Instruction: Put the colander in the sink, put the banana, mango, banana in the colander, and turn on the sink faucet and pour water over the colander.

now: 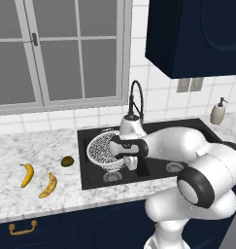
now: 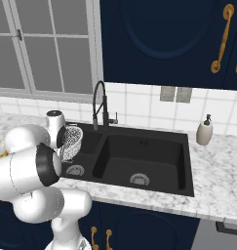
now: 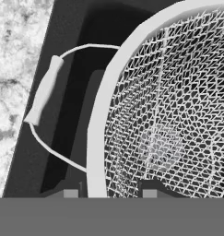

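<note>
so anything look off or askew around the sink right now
The colander is tilted steeply on its side over the left basin of the sink, rim gripped by the end effector, not seated flat. Nothing spilled or damaged.

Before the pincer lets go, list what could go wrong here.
1. The colander is tilted over the left basin of the sink, held by its rim; released now, it might tip or land on its side.
2. The faucet stands right behind the arm, so a careless retreat could knock it.
3. Both bananas and the mango lie on the counter left of the sink, one banana near the front edge; a sloppy reach might push it off.
</note>
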{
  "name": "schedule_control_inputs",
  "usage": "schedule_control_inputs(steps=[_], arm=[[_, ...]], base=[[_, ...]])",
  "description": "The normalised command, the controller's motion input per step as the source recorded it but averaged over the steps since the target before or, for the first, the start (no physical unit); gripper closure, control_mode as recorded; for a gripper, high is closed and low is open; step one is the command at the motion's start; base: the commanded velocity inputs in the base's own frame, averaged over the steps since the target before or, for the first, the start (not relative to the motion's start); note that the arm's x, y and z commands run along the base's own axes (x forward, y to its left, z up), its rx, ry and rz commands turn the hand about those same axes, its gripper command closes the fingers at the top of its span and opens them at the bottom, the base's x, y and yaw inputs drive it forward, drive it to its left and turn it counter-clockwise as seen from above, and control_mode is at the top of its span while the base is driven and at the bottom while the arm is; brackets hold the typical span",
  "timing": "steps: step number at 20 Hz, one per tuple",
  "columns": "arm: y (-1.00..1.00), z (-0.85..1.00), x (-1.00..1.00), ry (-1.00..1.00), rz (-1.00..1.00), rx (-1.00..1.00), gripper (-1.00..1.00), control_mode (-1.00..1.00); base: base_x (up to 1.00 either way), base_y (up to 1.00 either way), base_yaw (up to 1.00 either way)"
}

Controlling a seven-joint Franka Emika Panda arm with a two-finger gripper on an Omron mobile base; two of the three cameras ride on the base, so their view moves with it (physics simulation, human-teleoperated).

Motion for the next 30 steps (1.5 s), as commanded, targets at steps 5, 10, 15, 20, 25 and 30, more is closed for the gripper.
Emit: schedule_control_inputs(steps=[5, 10, 15, 20, 25, 30], arm=[[0.00, -0.54, 0.08, 0.03, 0.00, 0.00, 1.00, -1.00], [0.00, -0.39, 0.13, 0.02, 0.00, 0.00, 1.00, -1.00], [0.02, -0.40, 0.03, 0.00, 0.00, -0.02, 1.00, -1.00], [0.04, -0.32, 0.04, 0.00, 0.00, -0.06, 1.00, -1.00], [0.04, -0.14, 0.00, -0.04, 0.00, -0.03, -1.00, -1.00], [0.00, 0.00, -0.14, -0.20, 0.00, 0.00, -1.00, -1.00]], base=[[0.00, 0.00, 0.00], [0.00, 0.00, 0.00], [0.00, 0.00, 0.00], [0.00, 0.00, 0.00], [0.00, 0.00, 0.00], [0.00, 0.00, 0.00]])
